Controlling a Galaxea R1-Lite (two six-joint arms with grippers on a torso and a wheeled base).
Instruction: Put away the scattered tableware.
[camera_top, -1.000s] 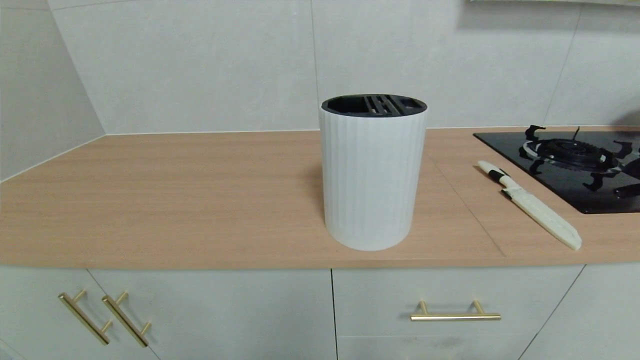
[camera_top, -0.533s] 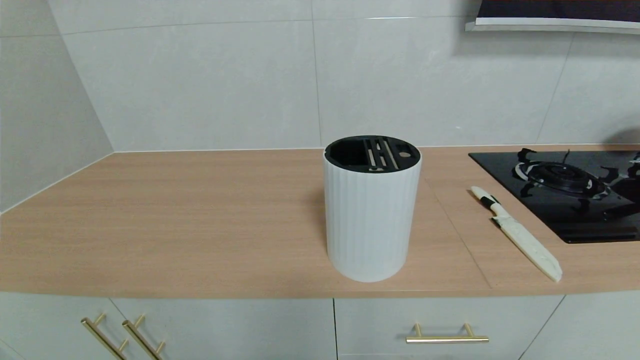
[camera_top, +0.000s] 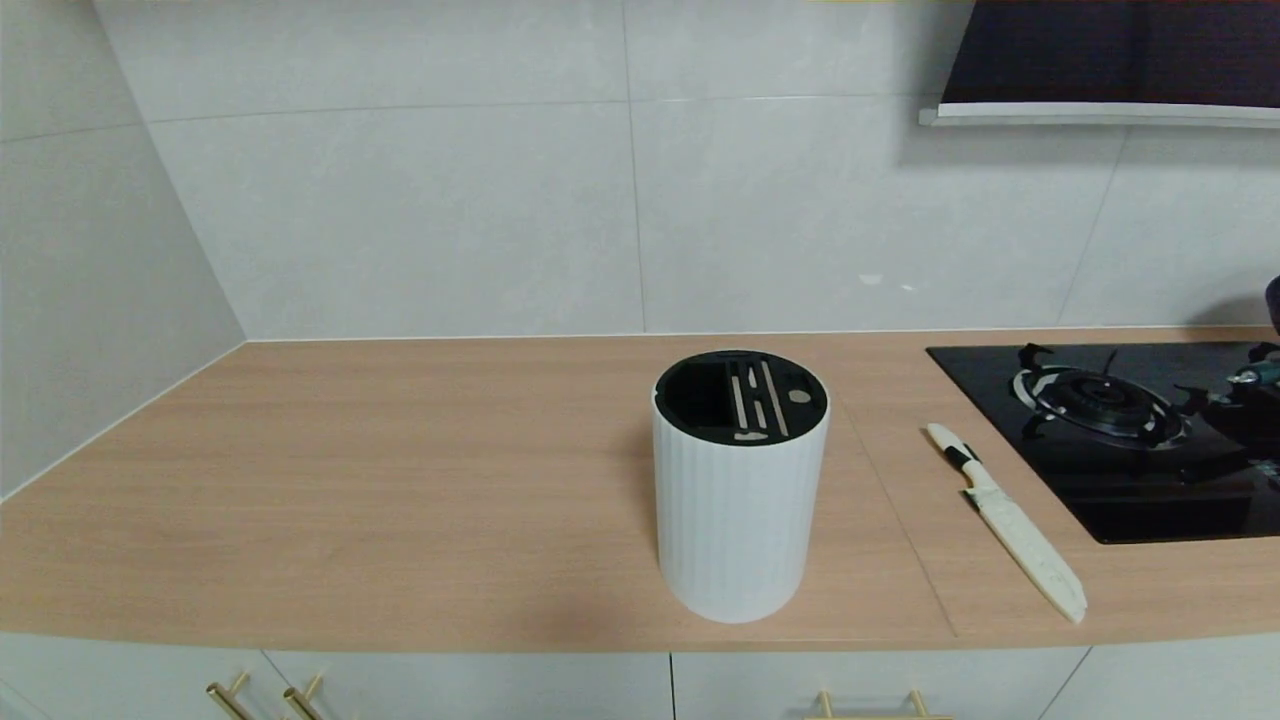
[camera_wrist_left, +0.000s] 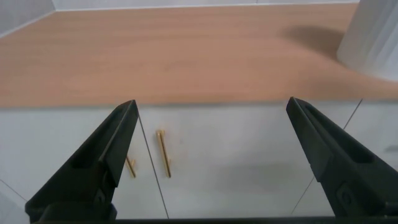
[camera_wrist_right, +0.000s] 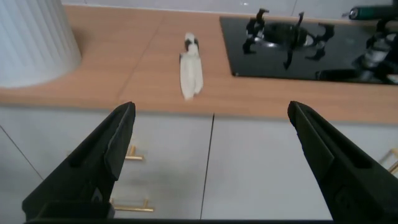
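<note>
As left end effector (camera_wrist_left: 209, 102) gapes wide, right end effector (camera_wrist_right: 209, 106) does likewise.

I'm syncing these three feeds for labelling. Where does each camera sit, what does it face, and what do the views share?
Head view: on the head, looking forward and down at the counter, knife holder, knife and stove.
Left wrist view: low before the cabinets, facing the counter edge, framed by the open left gripper.
Right wrist view: likewise, through the open right gripper, toward knife and stove.
Shared: the knife holder, in all three.
</note>
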